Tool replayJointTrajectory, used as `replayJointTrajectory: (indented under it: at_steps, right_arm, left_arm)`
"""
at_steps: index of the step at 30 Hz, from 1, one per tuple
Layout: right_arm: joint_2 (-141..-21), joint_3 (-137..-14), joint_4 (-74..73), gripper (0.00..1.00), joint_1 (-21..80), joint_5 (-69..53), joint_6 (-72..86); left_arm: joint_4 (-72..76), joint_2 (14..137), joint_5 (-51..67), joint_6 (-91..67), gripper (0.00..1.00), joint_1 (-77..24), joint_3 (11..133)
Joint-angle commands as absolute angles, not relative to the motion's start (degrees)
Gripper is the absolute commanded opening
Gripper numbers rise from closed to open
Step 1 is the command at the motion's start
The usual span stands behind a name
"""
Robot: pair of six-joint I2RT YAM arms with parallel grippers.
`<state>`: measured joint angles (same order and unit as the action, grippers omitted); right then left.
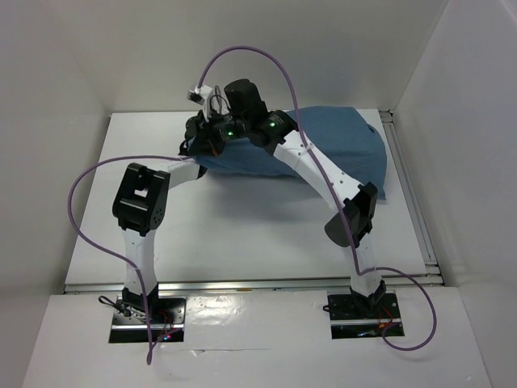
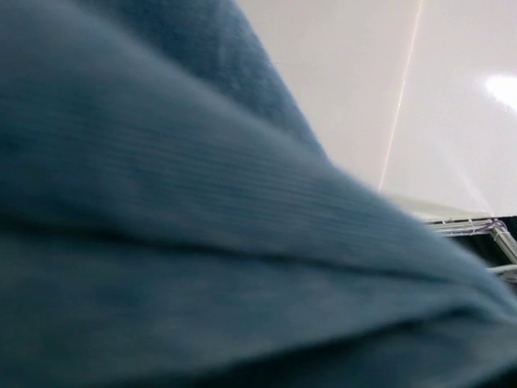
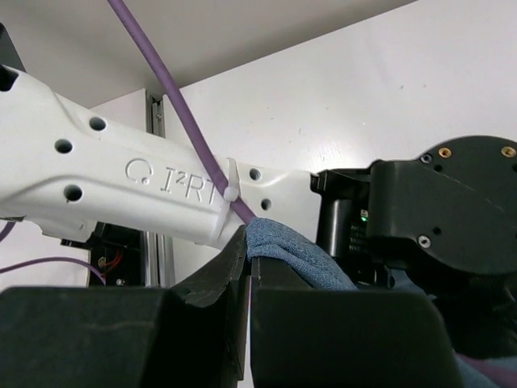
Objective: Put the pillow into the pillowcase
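The dusty-blue pillowcase (image 1: 339, 145) lies bulging at the back of the white table (image 1: 242, 234). The pillow is hidden; no white cushion shows. Both grippers meet at the pillowcase's left edge. My right gripper (image 1: 214, 121) is shut, with a fold of the blue cloth (image 3: 299, 255) pinched between its black fingers (image 3: 218, 283). My left gripper (image 1: 198, 145) sits at the same edge, against or under the cloth. In the left wrist view the blue cloth (image 2: 202, 242) fills most of the frame and hides the fingers.
White enclosure walls stand on three sides. A metal rail (image 1: 412, 202) runs along the table's right edge. Purple cables (image 1: 250, 52) loop above both arms. The left arm's white link (image 3: 121, 178) and black joint (image 3: 444, 210) sit close in front of my right gripper.
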<state>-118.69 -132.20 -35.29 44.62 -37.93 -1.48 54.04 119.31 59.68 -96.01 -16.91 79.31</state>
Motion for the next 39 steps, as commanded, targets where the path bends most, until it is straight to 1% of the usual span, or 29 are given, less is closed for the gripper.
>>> replayJointTrajectory:
  at_steps: [1, 13, 19, 26, 28, 30, 31, 34, 36, 39]
  right_arm:
    - [-118.04, -135.53, -21.36, 0.00, 50.71, -46.41, 1.14]
    - [-119.09, -136.14, -18.02, 0.00, 51.24, -47.46, 3.42]
    - [-119.62, -136.67, -16.09, 0.00, 52.29, -48.69, 3.96]
    - [-119.01, -136.67, -16.69, 0.00, 52.91, -49.22, 3.35]
    - [-117.96, -133.95, -16.70, 0.00, 52.91, -48.61, 2.56]
    - [-115.93, -131.23, -16.70, 0.00, 52.91, -48.08, 2.03]
    - [-115.32, -130.35, -16.70, 0.00, 52.91, -47.55, 2.02]
    - [-112.07, -127.19, -16.70, 0.00, 52.39, -46.41, 1.41]
    - [-110.92, -125.34, -17.40, 0.00, 52.38, -46.41, 0.70]
    - [-108.11, -121.83, -18.02, 0.00, 51.86, -45.79, -0.35]
  left_arm:
    - [55.37, 121.03, 54.84, -94.22, 0.00, -19.78, 80.77]
    - [52.74, 121.55, 54.32, -92.37, 0.00, -20.30, 79.01]
    - [52.21, 122.69, 54.32, -91.85, 0.00, -22.23, 79.01]
    - [48.79, 123.31, 53.79, -88.60, 0.00, -22.85, 79.01]
    - [46.67, 123.31, 54.31, -86.32, 0.15, -21.63, 79.01]
    - [42.12, 121.91, 54.32, -84.21, 0.27, -20.75, 79.01]
    - [40.36, 121.38, 54.32, -81.41, 0.31, -19.79, 79.01]
    - [29.65, 118.66, 54.32, -73.50, 0.36, -17.42, 78.40]
    - [21.15, 116.47, 52.66, -69.45, 0.38, -15.83, 77.79]
    - [13.56, 114.09, 49.67, -62.33, 0.42, -11.70, 77.08]
